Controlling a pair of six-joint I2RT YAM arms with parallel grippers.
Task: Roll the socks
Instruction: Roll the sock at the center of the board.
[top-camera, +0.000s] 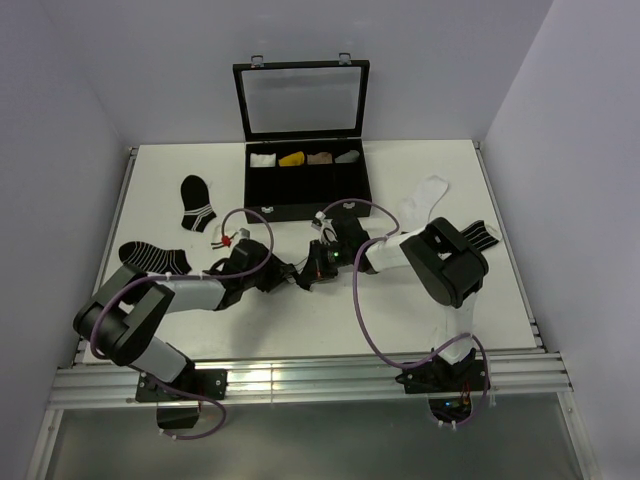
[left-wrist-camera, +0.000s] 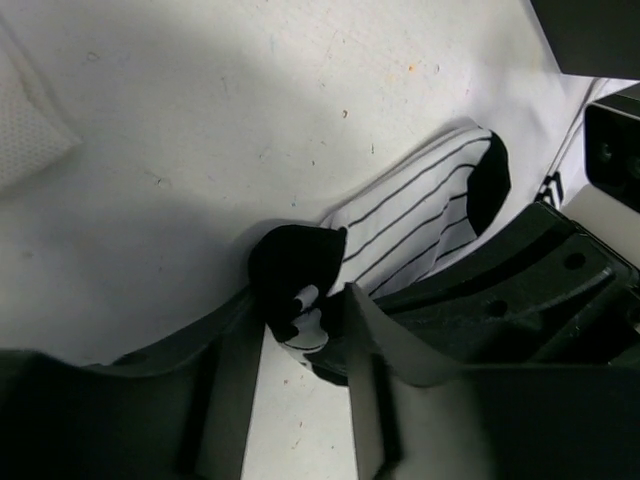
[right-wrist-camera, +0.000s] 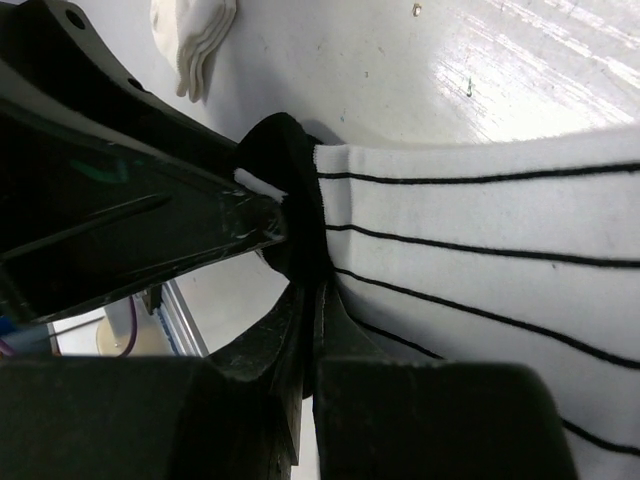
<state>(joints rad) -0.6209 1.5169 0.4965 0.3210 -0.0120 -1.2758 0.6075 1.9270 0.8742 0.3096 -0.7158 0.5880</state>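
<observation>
Left hand (left-wrist-camera: 300, 305), half-spread, straddles the striped sock's (left-wrist-camera: 420, 215) black end, sock running upper right; right hand (right-wrist-camera: 312, 297) clamps it.

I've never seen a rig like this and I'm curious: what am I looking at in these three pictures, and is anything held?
Two robot arms are bolted to a table. One picture looks down from above; the others come from a camera on each wrist. On the table lie an open black box holding small rolled socks, two black striped socks and a pale sock. The right gripper is shut on a white striped sock; the left gripper straddles the sock's black end; whether it grips I cannot tell.
</observation>
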